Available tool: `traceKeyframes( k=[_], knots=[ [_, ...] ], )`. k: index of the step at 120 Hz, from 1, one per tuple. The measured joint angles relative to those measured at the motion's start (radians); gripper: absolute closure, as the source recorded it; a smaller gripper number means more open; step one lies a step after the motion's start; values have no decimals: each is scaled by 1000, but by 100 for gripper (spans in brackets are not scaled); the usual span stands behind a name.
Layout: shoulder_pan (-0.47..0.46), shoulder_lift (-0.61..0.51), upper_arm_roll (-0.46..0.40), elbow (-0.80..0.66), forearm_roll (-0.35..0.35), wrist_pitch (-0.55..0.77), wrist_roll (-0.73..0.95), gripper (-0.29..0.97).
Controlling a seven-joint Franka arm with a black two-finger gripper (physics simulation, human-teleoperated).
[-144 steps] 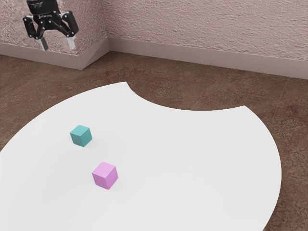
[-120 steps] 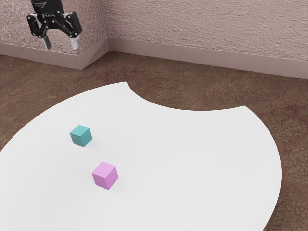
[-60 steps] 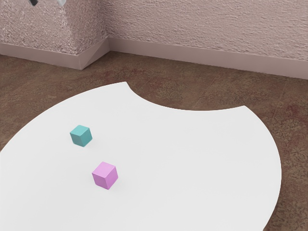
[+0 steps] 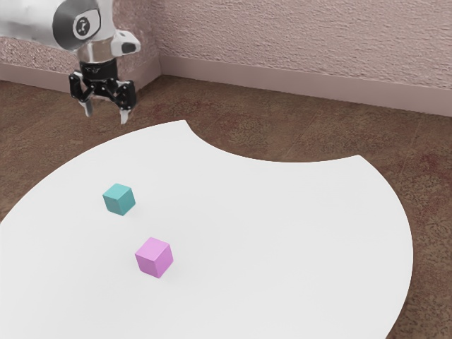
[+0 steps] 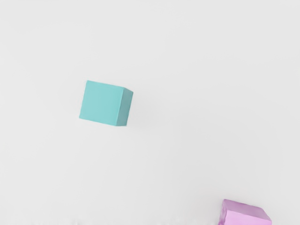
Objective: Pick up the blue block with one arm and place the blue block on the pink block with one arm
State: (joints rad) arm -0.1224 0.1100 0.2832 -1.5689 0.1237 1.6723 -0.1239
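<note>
A teal-blue block (image 4: 119, 199) rests on the white table (image 4: 282, 233) toward the exterior view's left. A pink block (image 4: 155, 258) lies on the table a little nearer the front, apart from the blue one. My gripper (image 4: 105, 113) hangs open and empty in the air, high above the blue block and slightly behind it. From the hand's camera the blue block (image 5: 105, 103) lies below me on the white surface, with the pink block (image 5: 243, 214) off to one side of it.
The white table has a curved notch cut into its far edge (image 4: 233, 152). Brown floor surrounds it, and a pink textured wall with a skirting board (image 4: 296, 78) stands behind.
My gripper rose out of the top of the exterior view, then came back down and to the exterior view's right, now lower over the table's rear left. Both blocks stayed still.
</note>
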Motion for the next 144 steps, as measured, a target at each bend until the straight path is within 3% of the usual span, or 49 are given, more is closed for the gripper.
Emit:
traceKeyframes(
  k=[9,21,46,66,85,144],
  knots=[
    [49,15,70,-118,-31,104,12,2],
    [98,96,96,-210,-51,251,36,2],
    [153,249,88,-216,-64,546,193,2],
    [311,393,-52,-77,-164,662,381,2],
    [347,408,-98,-36,-221,611,535,2],
    [354,493,-103,28,-281,467,811,2]
  ],
)
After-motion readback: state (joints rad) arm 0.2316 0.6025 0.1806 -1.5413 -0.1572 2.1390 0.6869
